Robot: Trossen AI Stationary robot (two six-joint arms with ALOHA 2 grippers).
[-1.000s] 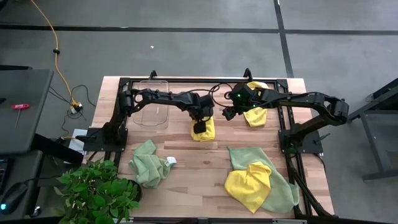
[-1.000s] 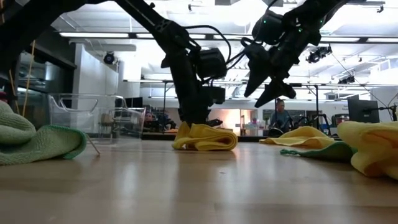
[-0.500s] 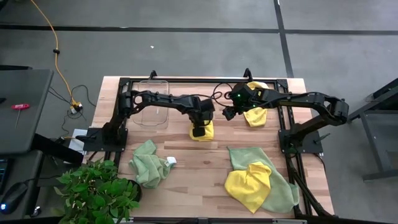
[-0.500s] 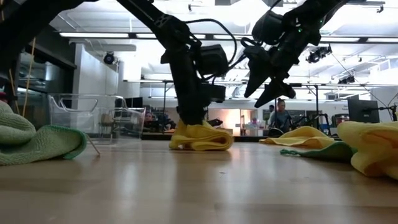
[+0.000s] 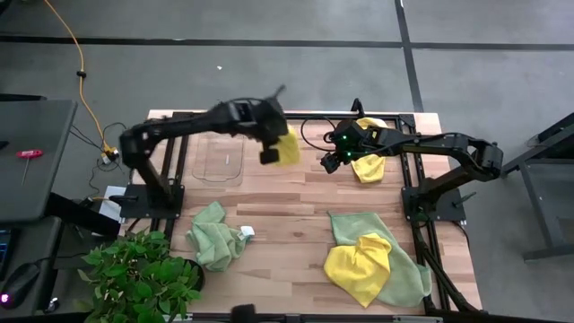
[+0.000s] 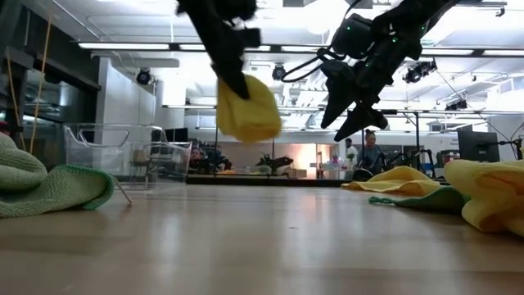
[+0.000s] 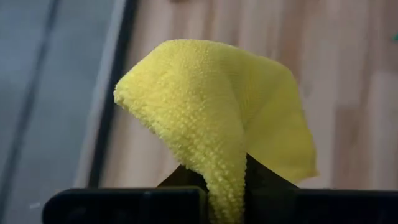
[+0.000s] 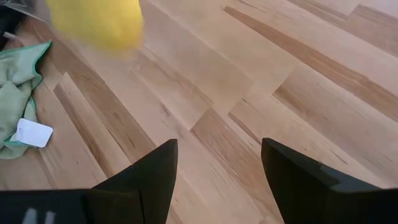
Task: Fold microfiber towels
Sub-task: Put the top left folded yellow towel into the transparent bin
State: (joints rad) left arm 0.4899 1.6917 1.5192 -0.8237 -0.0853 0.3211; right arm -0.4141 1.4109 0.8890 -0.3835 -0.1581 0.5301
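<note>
Fingers of the left gripper are pinching a folded yellow microfiber towel, which is hanging in the air above the desk near the clear bin. Beside it, the right gripper is hovering with fingers spread, holding nothing, above bare tabletop.

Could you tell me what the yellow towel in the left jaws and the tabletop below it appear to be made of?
The yellow towel, gripped by the left gripper, looks like soft microfiber: a nubby, looped matte pile that drapes limply. The table looks like wood, probably butcher-block planks: long light strips with visible grain and a slight sheen.
</note>
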